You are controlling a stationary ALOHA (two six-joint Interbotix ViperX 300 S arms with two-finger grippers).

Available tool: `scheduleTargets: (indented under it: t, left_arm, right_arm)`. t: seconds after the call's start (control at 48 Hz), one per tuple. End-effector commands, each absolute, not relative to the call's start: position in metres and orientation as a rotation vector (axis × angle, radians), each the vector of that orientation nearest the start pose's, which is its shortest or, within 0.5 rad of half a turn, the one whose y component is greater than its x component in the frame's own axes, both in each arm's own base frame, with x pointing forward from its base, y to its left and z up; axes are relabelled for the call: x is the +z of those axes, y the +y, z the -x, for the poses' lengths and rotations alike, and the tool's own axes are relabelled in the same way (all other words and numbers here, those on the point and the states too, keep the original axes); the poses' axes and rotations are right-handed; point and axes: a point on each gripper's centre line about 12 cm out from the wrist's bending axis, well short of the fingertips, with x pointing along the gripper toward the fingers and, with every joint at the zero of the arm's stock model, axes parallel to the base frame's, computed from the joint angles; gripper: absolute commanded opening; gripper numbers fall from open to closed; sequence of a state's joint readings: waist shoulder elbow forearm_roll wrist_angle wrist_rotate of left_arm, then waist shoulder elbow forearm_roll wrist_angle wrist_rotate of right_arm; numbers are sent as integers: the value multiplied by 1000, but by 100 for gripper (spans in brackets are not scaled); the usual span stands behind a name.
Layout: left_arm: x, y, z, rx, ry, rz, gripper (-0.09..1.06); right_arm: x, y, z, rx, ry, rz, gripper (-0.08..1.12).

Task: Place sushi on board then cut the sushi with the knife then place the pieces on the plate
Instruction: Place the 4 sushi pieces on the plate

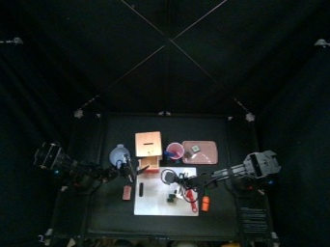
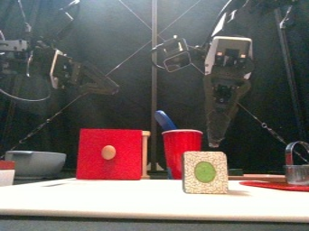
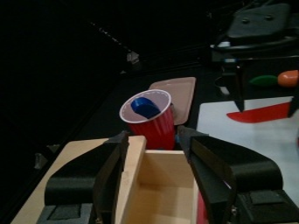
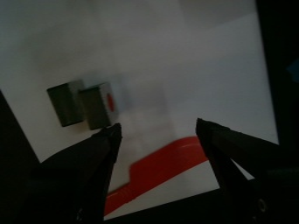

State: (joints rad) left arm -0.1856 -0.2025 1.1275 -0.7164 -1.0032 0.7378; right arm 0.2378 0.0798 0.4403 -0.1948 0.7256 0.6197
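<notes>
Sushi (image 2: 205, 171) stands on the white board (image 2: 121, 200) just under my right gripper (image 2: 215, 140), seen from the front. Right wrist adds: jaws spread, empty, red knife (image 4: 158, 166) lying beneath. Left wrist: my left gripper (image 3: 152, 138) spread over the wooden box (image 3: 158, 188).

Below my right gripper (image 4: 158, 125), the white cutting board (image 4: 176, 61) looked smooth and matt, the red knife (image 4: 152, 175) on it plastic; ahead of my left gripper (image 3: 155, 136), the box (image 3: 158, 188) showed pale bare wood, the red cup (image 3: 152, 127) glossy plastic.
</notes>
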Motion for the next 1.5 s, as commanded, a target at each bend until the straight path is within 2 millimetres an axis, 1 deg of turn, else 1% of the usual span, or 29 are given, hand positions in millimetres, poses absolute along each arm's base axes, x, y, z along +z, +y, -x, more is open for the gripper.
scheduleTargets:
  t: [0.021,0.167,0.375,0.542,0.792,0.917,1.0,1.104,1.188,1.25,1.375,1.5]
  left_arm:
    - [194,13,-288,395,87,-310,86]
    - [194,13,-289,395,87,-310,86]
    - [194,13,-289,397,87,-310,86]
    - [194,13,-289,396,88,-309,86]
    - [194,13,-289,397,91,-310,86]
    - [193,14,-288,397,94,-312,86]
    - [192,14,-287,397,95,-312,86]
    - [192,14,-287,398,97,-312,86]
    - [191,14,-287,402,100,-307,86]
    - [191,15,-286,408,103,-304,86]
    - [190,16,-286,414,107,-299,86]
    - [190,16,-285,415,109,-298,86]
  right_arm:
    - [177,83,-380,-167,1163,-212,98]
    - [171,86,-384,-158,1159,-202,98]
    - [155,83,-391,-166,1173,-161,98]
    - [147,82,-395,-167,1176,-152,98]
    - [145,81,-406,-161,1151,-122,96]
    - [139,81,-409,-164,1161,-120,89]
    - [137,82,-410,-165,1164,-119,80]
    - [140,83,-413,-160,1152,-117,64]
    - [141,84,-414,-156,1145,-106,55]
    - [141,84,-413,-159,1149,-101,53]
    - [141,82,-409,-174,1176,-90,52]
    - [147,80,-405,-191,1194,-88,52]
